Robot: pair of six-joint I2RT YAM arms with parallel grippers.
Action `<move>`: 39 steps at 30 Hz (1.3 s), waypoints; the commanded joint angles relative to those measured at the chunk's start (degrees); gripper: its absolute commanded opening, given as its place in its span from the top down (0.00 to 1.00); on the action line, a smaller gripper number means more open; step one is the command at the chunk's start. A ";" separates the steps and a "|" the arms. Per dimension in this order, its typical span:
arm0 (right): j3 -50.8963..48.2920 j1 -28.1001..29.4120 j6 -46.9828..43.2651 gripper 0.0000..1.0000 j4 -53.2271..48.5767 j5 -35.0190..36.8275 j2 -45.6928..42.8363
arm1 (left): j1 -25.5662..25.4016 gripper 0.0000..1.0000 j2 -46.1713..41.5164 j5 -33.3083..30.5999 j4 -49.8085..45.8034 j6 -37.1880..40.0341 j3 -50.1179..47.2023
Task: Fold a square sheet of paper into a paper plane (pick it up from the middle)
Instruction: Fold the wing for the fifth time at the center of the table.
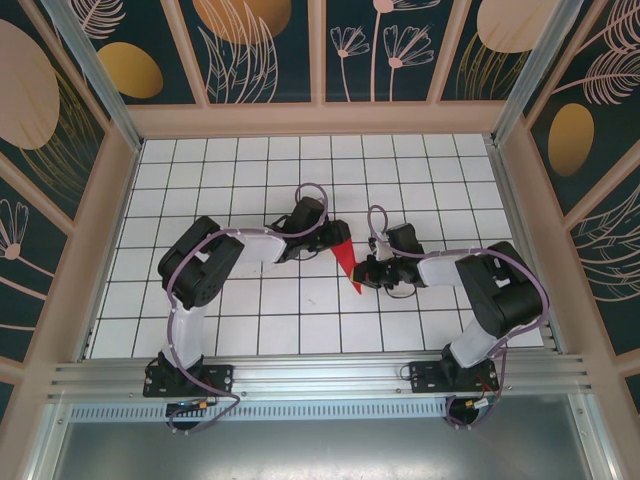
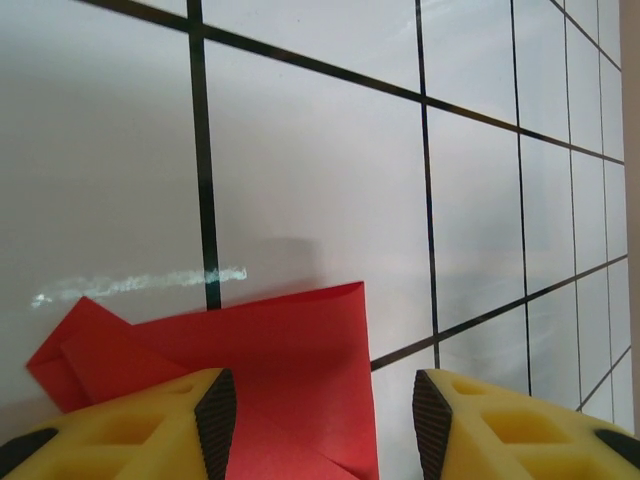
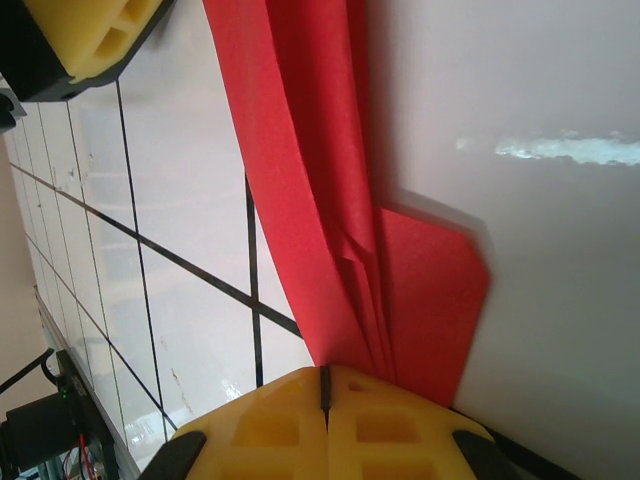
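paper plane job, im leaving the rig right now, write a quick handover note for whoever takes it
Right hand: shut on one end of the red paper, pinching its folded layers.
Left hand: open, jaws either side of the paper's other end, not gripping.
Paper: mid-table, between the two hands.
Done: the sheet is already folded into a narrow, tapered, layered shape with long creases.
Left: I cannot tell if the wings are finished. Probably the last folds remain, then letting go of the plane.
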 commanded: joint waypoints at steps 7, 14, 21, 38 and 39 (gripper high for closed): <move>-3.93 0.78 -1.16 0.98 -8.99 4.32 1.97 | 4.56 0.48 2.79 -3.15 -6.11 6.38 2.11; -3.67 0.80 -0.80 0.98 -8.49 4.14 1.75 | 6.58 0.47 0.50 -3.76 -8.52 8.82 2.89; -2.61 0.83 -0.62 0.97 -8.39 4.01 1.84 | 6.60 0.46 -5.14 -3.45 -10.12 9.49 2.70; 0.08 -0.31 -0.62 0.66 -10.89 7.84 -20.25 | 0.52 0.42 -15.63 0.26 -2.70 0.12 -12.03; -0.12 -0.79 -0.62 0.64 -11.73 9.73 -21.54 | -0.23 0.42 -15.33 0.10 -2.43 -0.52 -12.12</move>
